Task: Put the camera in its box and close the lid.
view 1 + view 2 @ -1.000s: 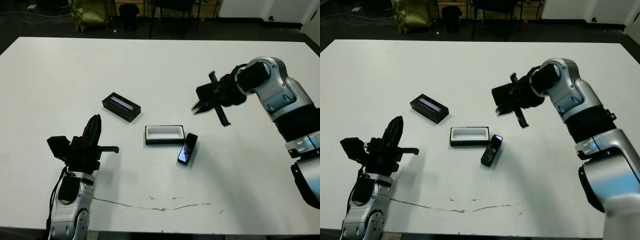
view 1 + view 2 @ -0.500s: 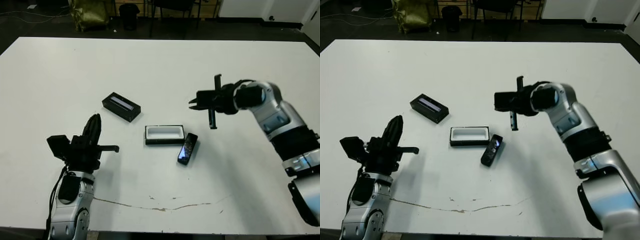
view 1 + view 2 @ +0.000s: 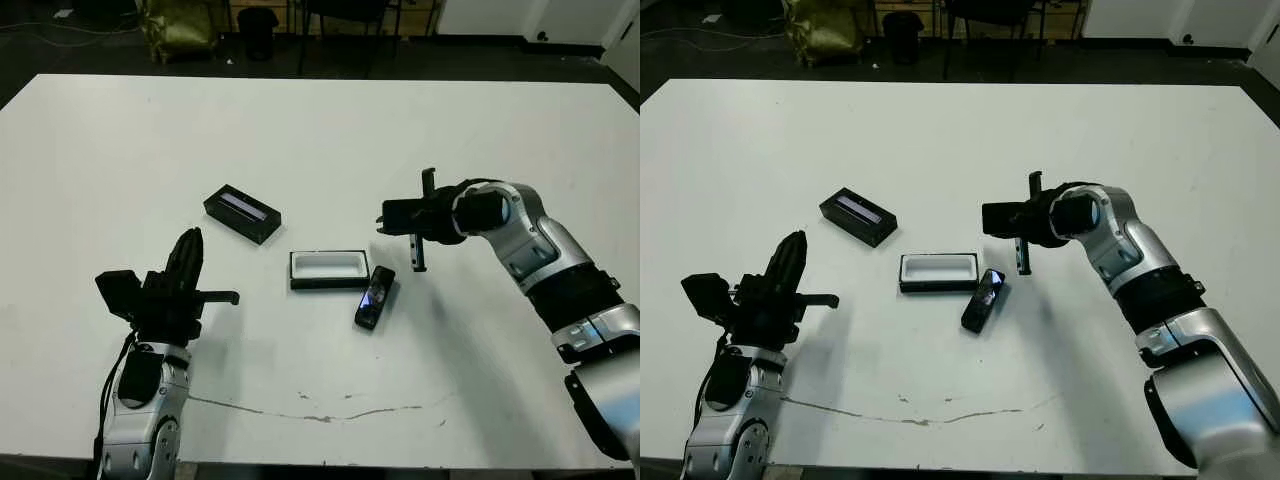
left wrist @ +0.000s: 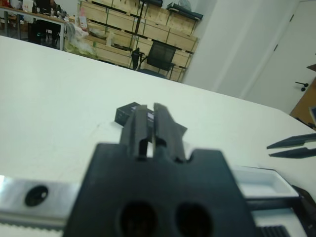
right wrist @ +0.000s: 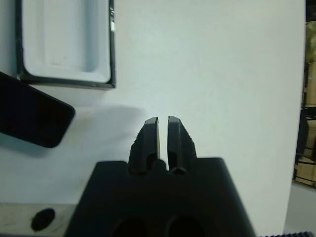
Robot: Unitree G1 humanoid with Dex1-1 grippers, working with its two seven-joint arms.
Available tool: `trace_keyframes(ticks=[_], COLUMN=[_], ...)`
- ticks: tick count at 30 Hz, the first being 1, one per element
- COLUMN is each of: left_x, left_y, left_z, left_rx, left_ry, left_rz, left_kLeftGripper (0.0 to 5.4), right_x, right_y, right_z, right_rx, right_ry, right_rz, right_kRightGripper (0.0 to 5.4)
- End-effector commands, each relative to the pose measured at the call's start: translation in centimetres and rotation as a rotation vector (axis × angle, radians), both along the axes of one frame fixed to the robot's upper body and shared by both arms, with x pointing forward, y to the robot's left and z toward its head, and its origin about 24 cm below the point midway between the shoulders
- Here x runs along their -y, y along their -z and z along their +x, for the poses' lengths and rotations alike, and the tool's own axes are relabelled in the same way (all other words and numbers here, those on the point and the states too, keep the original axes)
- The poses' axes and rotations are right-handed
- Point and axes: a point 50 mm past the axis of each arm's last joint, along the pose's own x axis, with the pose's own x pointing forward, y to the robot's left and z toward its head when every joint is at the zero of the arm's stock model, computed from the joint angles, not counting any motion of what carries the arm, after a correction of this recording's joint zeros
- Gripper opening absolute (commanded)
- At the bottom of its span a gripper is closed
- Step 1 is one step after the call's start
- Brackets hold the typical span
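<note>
The camera (image 3: 375, 296), a slim glossy black bar, lies flat on the table, touching the right end of its box (image 3: 327, 269). The box is an open, white-lined tray holding nothing. The lid (image 3: 242, 213), black with a grey strip, rests apart to the box's left and farther back. My right gripper (image 3: 386, 215) hovers shut and holding nothing, just behind and to the right of the box. Its wrist view shows the box (image 5: 64, 39) and the camera (image 5: 29, 116) below it. My left gripper (image 3: 188, 240) is shut and bare, near the front left, pointing toward the lid (image 4: 128, 112).
A long thin crack or mark (image 3: 320, 415) runs across the table near its front edge. Chairs and a bag (image 3: 180, 30) stand on the dark floor beyond the far edge. White table top surrounds the three objects.
My right gripper has swung lower and nearer, coming in toward the right end of the box and the camera. The left arm, camera, box and lid have not moved.
</note>
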Motion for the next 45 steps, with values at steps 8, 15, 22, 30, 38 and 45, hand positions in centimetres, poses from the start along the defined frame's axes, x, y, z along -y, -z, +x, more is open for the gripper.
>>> trace_keyframes(ticks=[8,15,22,30,38,45], left_x=[-0.1,0.0,-0.1,-0.2,-0.2,-0.2], left_y=[0.6,0.6,0.6,0.8,0.7,0.6], left_z=[-0.3,-0.4,-0.4,-0.3,-0.3,-0.3], left_rx=[-0.028,-0.037,-0.042,-0.026,-0.033,-0.033], left_ry=[-0.021,-0.020,-0.024,-0.021,-0.023,-0.024], left_rz=[0.020,0.002,0.006,0.013,0.008,0.007], left_kLeftGripper=[0.00,0.00,0.00,0.00,0.00,0.00], right_x=[-0.8,-1.1,-1.1,-0.7,0.0,1.2], right_y=[1.4,1.8,2.3,2.4,1.7,1.2], right_z=[-0.6,-1.1,-1.6,-2.4,-3.2,-3.9], right_rx=[-0.093,-0.134,-0.174,-0.211,-0.234,-0.260], right_ry=[-0.034,-0.065,-0.087,-0.123,-0.099,-0.105], right_rz=[-0.054,-0.039,-0.023,-0.012,-0.018,-0.006], right_kRightGripper=[0.02,0.02,0.02,0.02,0.02,0.02])
